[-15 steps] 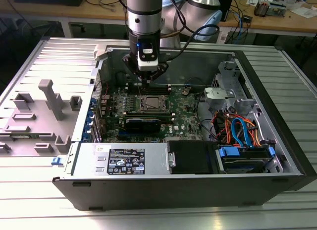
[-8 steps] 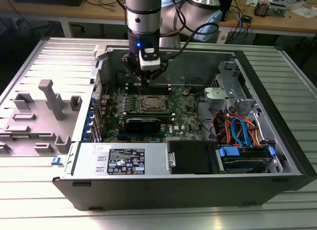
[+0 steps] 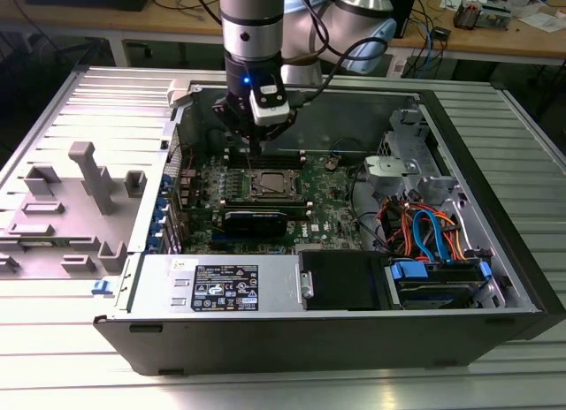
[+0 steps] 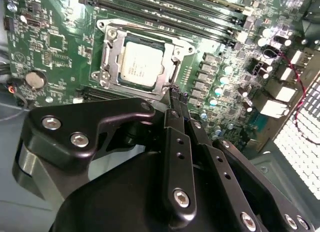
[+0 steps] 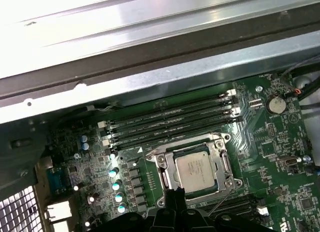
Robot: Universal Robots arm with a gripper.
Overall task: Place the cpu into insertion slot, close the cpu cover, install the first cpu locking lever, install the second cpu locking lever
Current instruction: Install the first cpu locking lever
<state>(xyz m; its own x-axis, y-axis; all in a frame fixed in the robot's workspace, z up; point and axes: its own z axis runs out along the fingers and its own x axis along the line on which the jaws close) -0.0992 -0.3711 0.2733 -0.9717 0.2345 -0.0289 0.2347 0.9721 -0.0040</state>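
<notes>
The cpu lies flat in the insertion slot on the green board, its silver-grey top showing. The silver cpu cover lies down around it, framing the chip through its square cutout. In both wrist views my gripper hovers just off one edge of the socket, its black fingers pressed together with nothing between them. The cpu sits just beyond the gripper. A thin metal lever rod slants away from the socket corner beside it. In the exterior view the gripper hangs above the socket's far edge.
Long black memory slots run along the socket's far side, under the case wall. Small capacitors stand beside the socket. The power-supply box, a drive bay with orange and blue cables, and a grey fixture flank the board.
</notes>
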